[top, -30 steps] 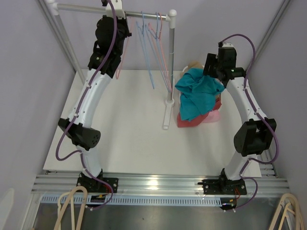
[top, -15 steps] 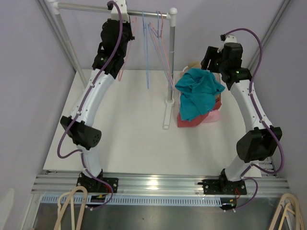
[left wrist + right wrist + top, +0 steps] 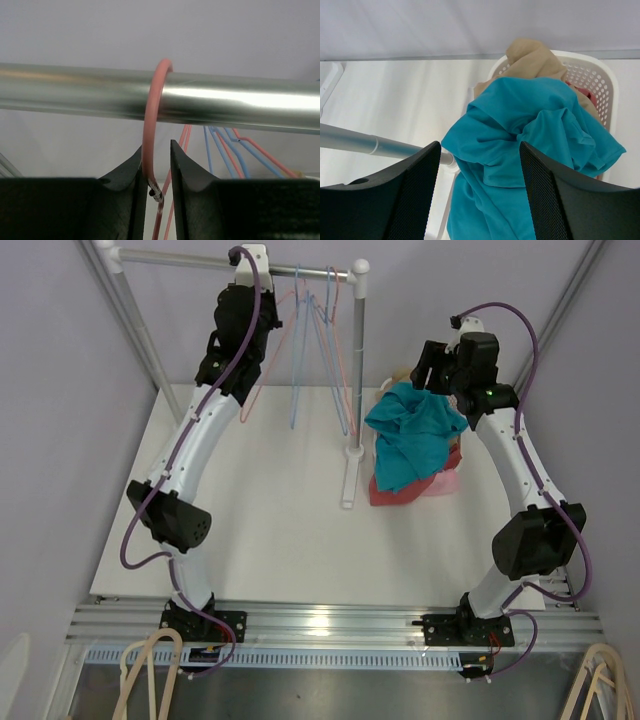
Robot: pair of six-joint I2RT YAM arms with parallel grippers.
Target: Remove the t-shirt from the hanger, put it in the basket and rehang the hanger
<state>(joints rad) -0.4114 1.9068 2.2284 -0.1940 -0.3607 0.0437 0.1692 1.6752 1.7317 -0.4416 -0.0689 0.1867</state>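
The teal t-shirt (image 3: 410,435) lies crumpled on top of the white laundry basket (image 3: 600,75), off any hanger; it fills the right wrist view (image 3: 520,150). My right gripper (image 3: 480,150) is open and empty, hovering above the shirt (image 3: 435,365). My left gripper (image 3: 262,280) is up at the steel rail (image 3: 240,102). The bare pink hanger (image 3: 255,388) has its hook (image 3: 152,120) over the rail. The hook passes between my left gripper's (image 3: 156,150) jaws, lying against the left one with a gap to the right one.
Several blue and pink empty hangers (image 3: 310,350) hang on the rail by the white post (image 3: 357,360). A tan garment (image 3: 530,57) and pink-red clothes (image 3: 430,488) lie in and beside the basket. More hangers lie below the table's front corners.
My left arm has come down at the rail with the pink hanger, whose hook now sits over it. The hanging hangers have swung. My right gripper has shifted up and left over the basket.
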